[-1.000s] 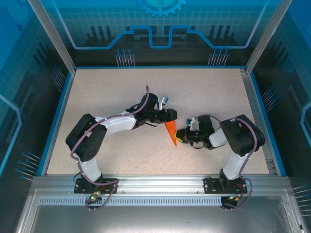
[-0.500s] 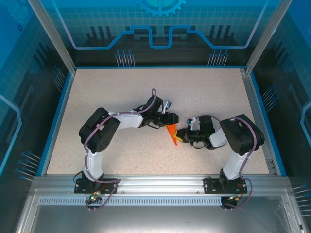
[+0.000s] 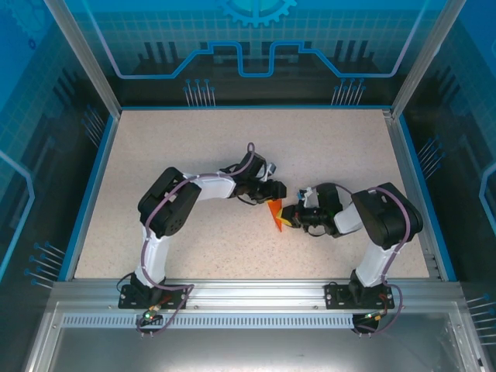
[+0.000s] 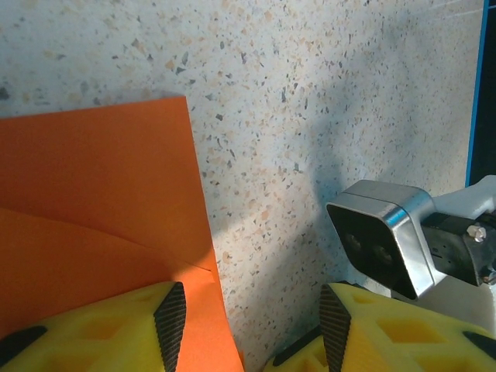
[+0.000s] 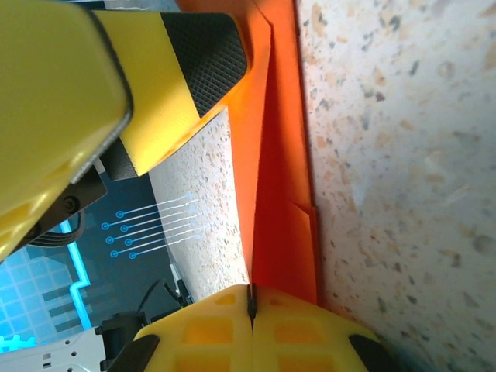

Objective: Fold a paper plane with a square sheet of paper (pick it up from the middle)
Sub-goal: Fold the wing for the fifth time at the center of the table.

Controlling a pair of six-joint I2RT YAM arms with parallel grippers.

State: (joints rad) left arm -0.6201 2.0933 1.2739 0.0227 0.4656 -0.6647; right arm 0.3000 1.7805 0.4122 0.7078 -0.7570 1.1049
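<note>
**Left arm tucks in over the fold while the right clamps**

Since a second ago the left arm's elbow has swung in toward the middle of the desk [image 3: 194, 139] and folded tighter. Its tool, the left tool [image 3: 273, 192], has come down low over the far end of the orange paper [image 3: 274, 215]. I see no change in the right arm.

The paper sits mid-desk between the two tools, already folded into a narrow wedge that points toward the near edge. The right tool [image 3: 288, 218] is clenched on it: in the right wrist view its two yellow fingers meet, with the orange crease running into the seam. The left tool is released, with its jaws apart. In the left wrist view one pad [image 4: 170, 311] sits over the paper, the other is over bare desk, and the sheet's straight edge passes between them.

My worries from here:
- If I close the left tool as it stands, only one pad lies over the paper, so I would expect it to shove or crumple the edge rather than pinch it.
- Any pull against the right clamp could tear such thin paper or drag the crease off line.
- The right wrist's camera housing [image 4: 384, 236] is just beside my left fingers, so a careless sideways move risks a knock.
</note>
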